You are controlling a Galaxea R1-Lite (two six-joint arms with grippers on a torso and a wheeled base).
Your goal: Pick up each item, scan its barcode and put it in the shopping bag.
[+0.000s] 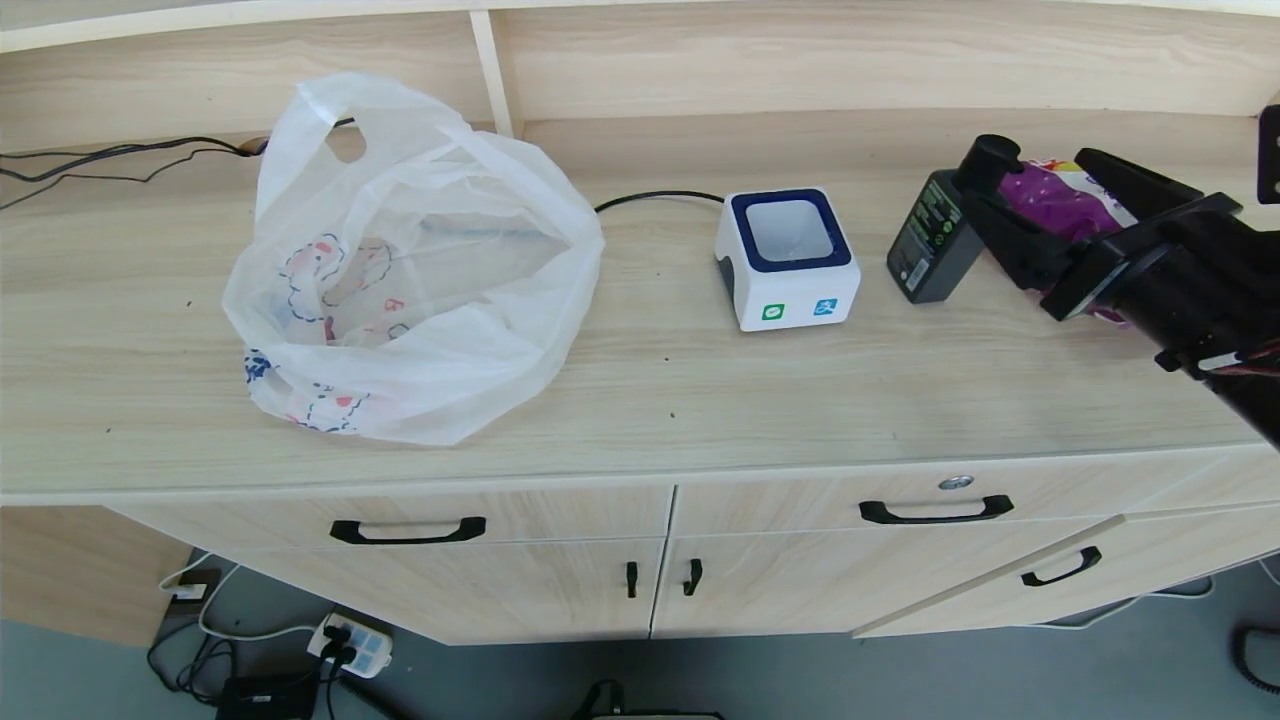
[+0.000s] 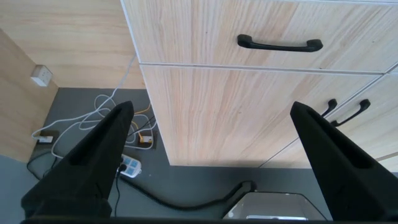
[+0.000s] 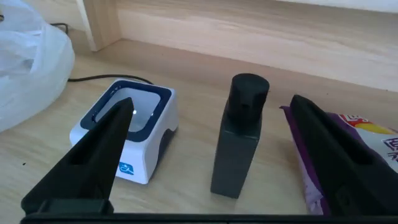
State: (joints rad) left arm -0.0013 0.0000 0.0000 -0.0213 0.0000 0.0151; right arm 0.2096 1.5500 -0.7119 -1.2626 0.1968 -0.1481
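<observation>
Bottle [image 1: 932,240] is standing just right of the scanner [image 1: 787,258], apparently upright. You are reaching for it with the right gripper [image 3: 212,102], fingers spread wide and empty. The left gripper [image 2: 211,109] is hanging by the drawers, well apart, likewise gaping and empty.

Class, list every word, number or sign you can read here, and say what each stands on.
No text reads clearly enough to quote.
Scanner: one green and one blue square sign on its front, symbols too small.
Black bottle: label print too small.
Purple packet: lettering blurred and partly hidden.
Shopping bag: cartoon print, letters unclear.
</observation>
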